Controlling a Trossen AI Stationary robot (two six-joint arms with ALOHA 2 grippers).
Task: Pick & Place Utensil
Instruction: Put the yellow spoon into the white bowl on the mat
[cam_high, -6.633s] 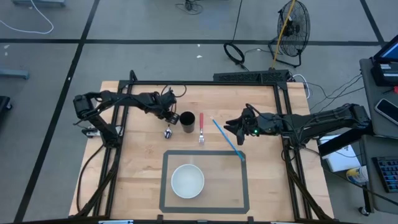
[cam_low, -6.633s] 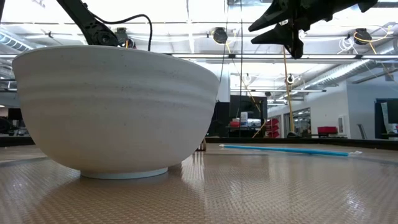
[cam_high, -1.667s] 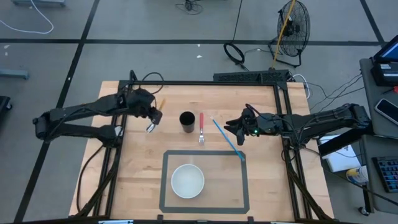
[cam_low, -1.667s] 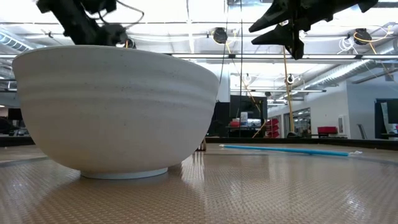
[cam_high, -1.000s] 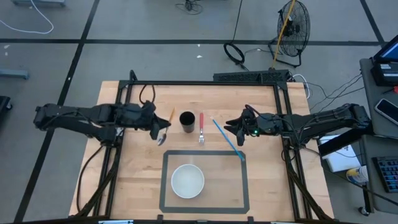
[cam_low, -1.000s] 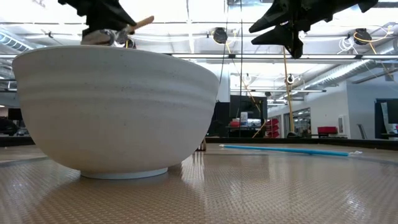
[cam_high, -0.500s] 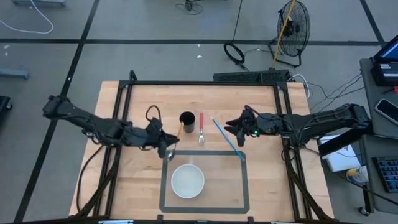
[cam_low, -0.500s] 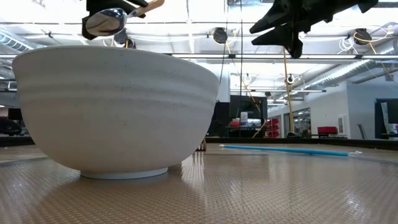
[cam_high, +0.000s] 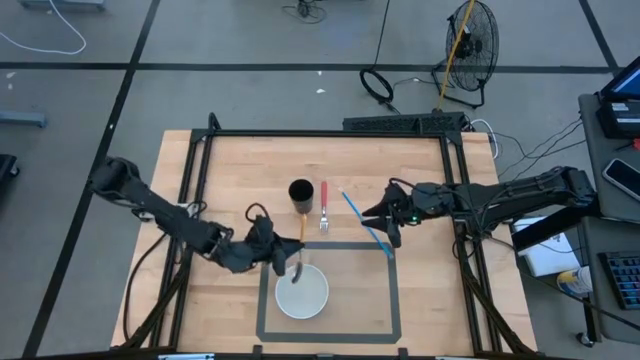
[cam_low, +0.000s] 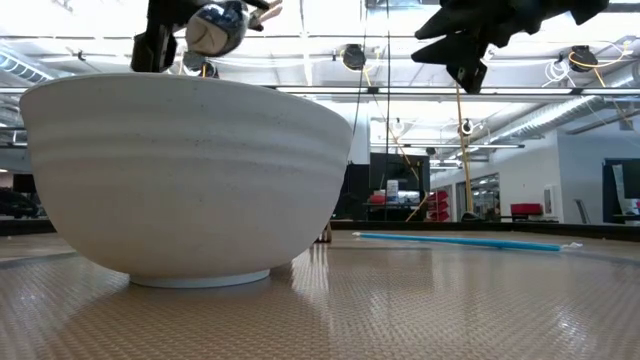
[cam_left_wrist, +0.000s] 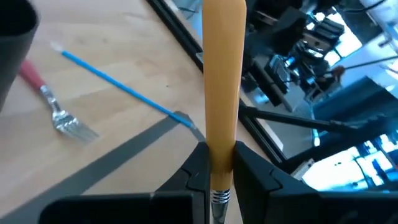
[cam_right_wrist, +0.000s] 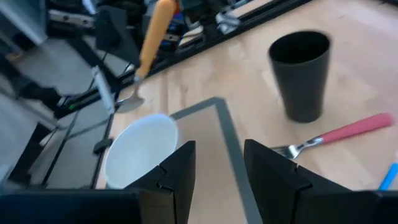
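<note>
My left gripper (cam_high: 290, 258) is shut on a spoon (cam_high: 299, 250) with a wooden handle and a metal head. It holds the spoon in the air over the far rim of the white bowl (cam_high: 302, 292), which stands inside the grey taped rectangle. In the low view the spoon's head (cam_low: 220, 28) hangs above the bowl (cam_low: 190, 180). My right gripper (cam_high: 383, 222) is open and raised above the blue straw (cam_high: 362, 222), touching nothing. A black cup (cam_high: 300, 195) and a red-handled fork (cam_high: 323, 206) rest on the table beyond the bowl. My left gripper pinches the spoon's wooden handle (cam_left_wrist: 221, 140) between its two fingers (cam_left_wrist: 198, 165), at the end next to the metal neck (cam_left_wrist: 217, 198). The fingers come level from the table's left side and lie across the handle. The spoon is lifted clear, its head toward the near edge, over the bowl.
The grey tape rectangle (cam_high: 385, 300) marks the near middle of the table, and a black frame (cam_high: 330, 133) runs round the tabletop. The straw's near end lies on the tape's far right corner (cam_high: 388, 252). Bare wood lies left of the tape.
My left gripper has carried the spoon toward the table's near edge and to the right, from beside the black cup to above the white bowl's far rim. The spoon has been lifted off the table. My right gripper has shifted slightly toward the near edge.
</note>
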